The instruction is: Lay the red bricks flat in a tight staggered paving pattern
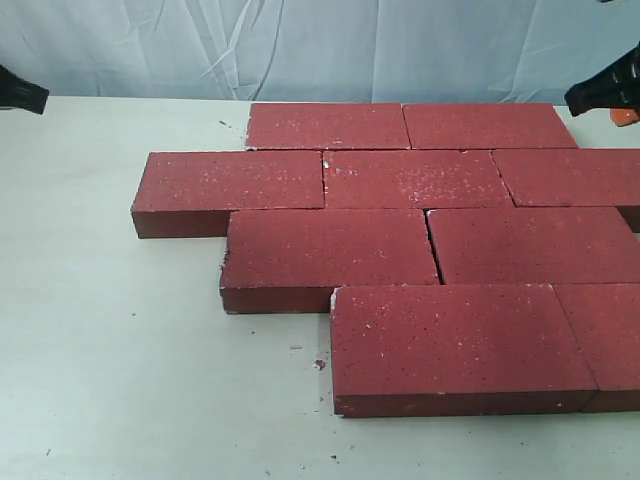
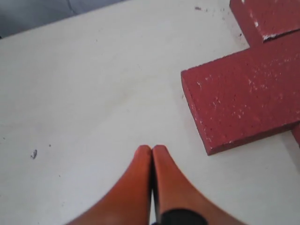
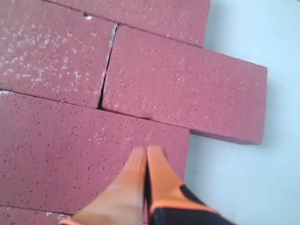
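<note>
your red bricks (image 1: 420,250) lie flat in four staggered rows, left edge stepped, with bare table (image 1: 120,350) open left and front. left gripper (image 2: 151,149) is pinched together over bare table, holding nothing; right gripper (image 3: 146,151) pinched together over a brick, contact can't tell.

The bricks (image 1: 400,180) are dark red with a rough, matt, pitted face. White speckles and pinholes pepper them, and their chipped edges show pale, chalky spots. The bench (image 1: 120,350) is off-white, smooth and mostly matt, dotted with small crumbs (image 1: 319,364) of brick grit. The pale bluish backdrop (image 1: 300,50) looks like thin cloth or plastic film, creased and wrinkled; which of the two cannot be told. The left gripper (image 2: 151,150) and right gripper (image 3: 146,151) have orange fingers (image 2: 136,183) that look like smooth moulded plastic or rubber with a satin finish, and black parts at the base.
</note>
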